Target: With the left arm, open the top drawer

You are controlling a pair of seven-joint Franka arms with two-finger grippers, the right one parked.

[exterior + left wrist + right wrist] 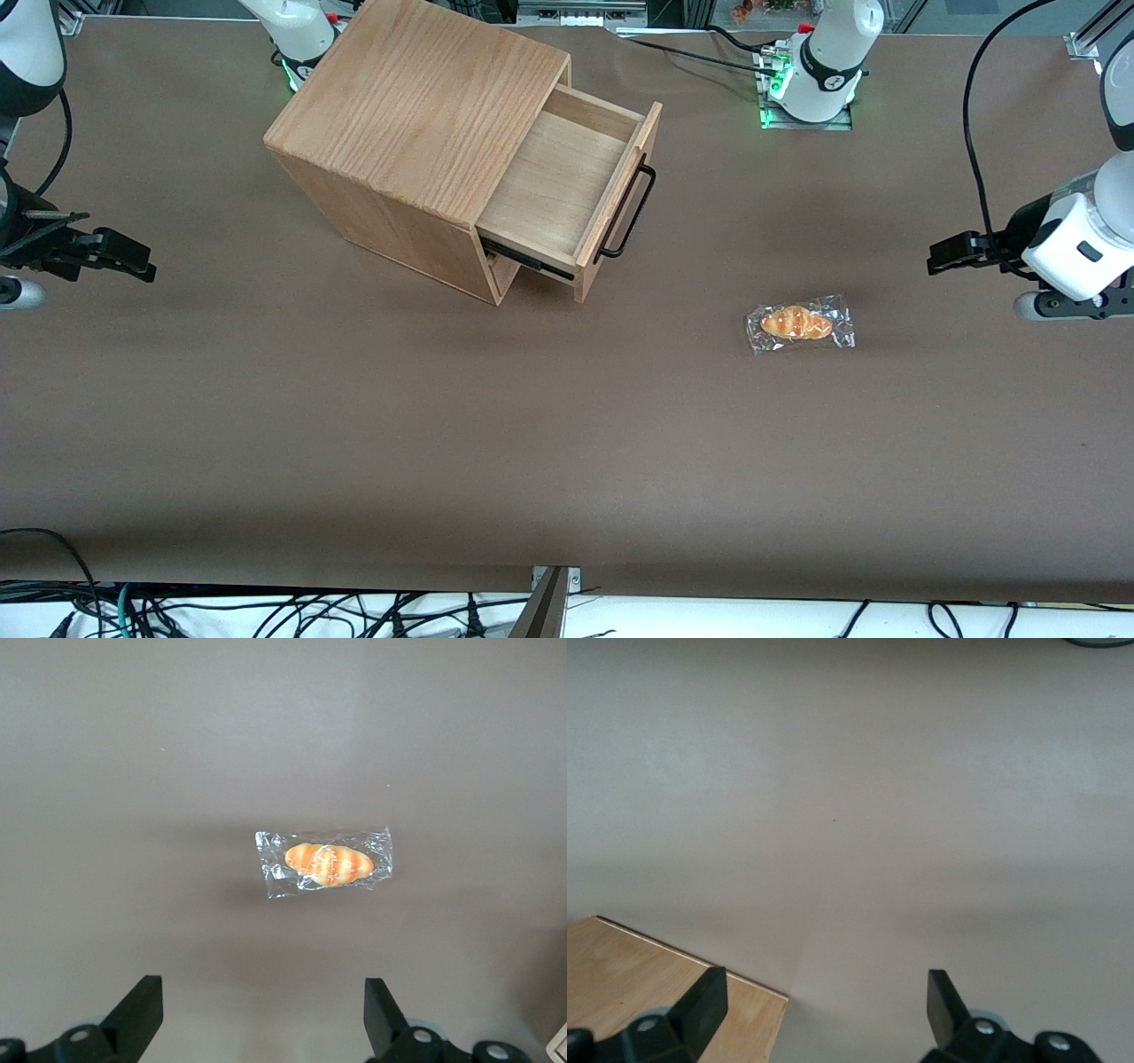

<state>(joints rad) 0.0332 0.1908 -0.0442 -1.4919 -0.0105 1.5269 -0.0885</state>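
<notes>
The top drawer stands pulled well out of the oak-grain cabinet, its light wood tray bare inside. Its long black bar handle faces the working arm's end of the table. The left arm's gripper hovers above the table toward that end, far from the handle. It is open, with nothing between its fingers. In the left wrist view the gripper looks down on bare brown table and a wrapped bread roll.
A bread roll in clear wrap lies on the table between drawer and gripper, nearer the front camera than both. The working arm's base stands at the table's back edge. Cables hang below the near edge.
</notes>
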